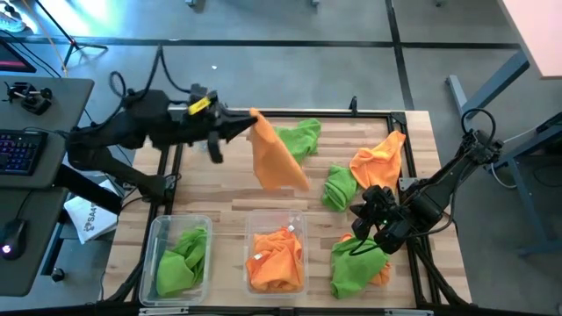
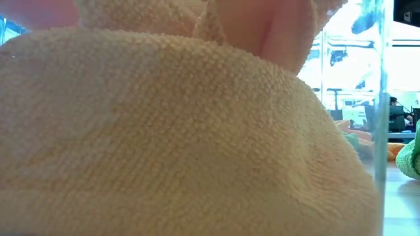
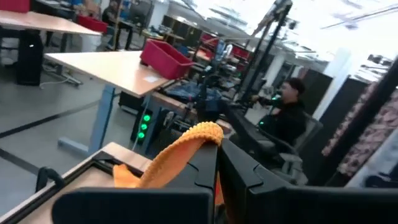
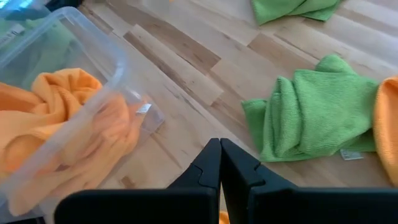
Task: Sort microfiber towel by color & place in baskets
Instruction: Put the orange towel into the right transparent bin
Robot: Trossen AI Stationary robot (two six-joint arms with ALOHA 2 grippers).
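My left gripper (image 1: 239, 123) is raised over the table's far left part, shut on an orange towel (image 1: 277, 160). My right gripper (image 1: 362, 225) is shut and empty, low over the table's right part, next to a green towel lying on an orange one (image 1: 356, 265). Two clear baskets stand at the near edge. The left one (image 1: 160, 230) holds green towels. The middle one (image 1: 249, 219) holds orange towels, also in the right wrist view (image 4: 62, 118). A green towel (image 1: 299, 137), another green one (image 1: 338, 187) and an orange one (image 1: 379, 158) lie loose on the table. My left gripper pinches the orange towel by an upper edge (image 3: 186, 147) between its two shut fingers, which point about level toward the table's right side. The cloth bunches over the fingers and hangs below them as a slack sheet (image 1: 283, 167).
The low view is filled by a towel pressed against a basket's wall (image 2: 379, 98). Bare wood (image 1: 219, 189) lies between the baskets and the far towels. A black frame edges the table (image 1: 386, 114). A desk with a keyboard (image 1: 22, 149) stands left of the table.
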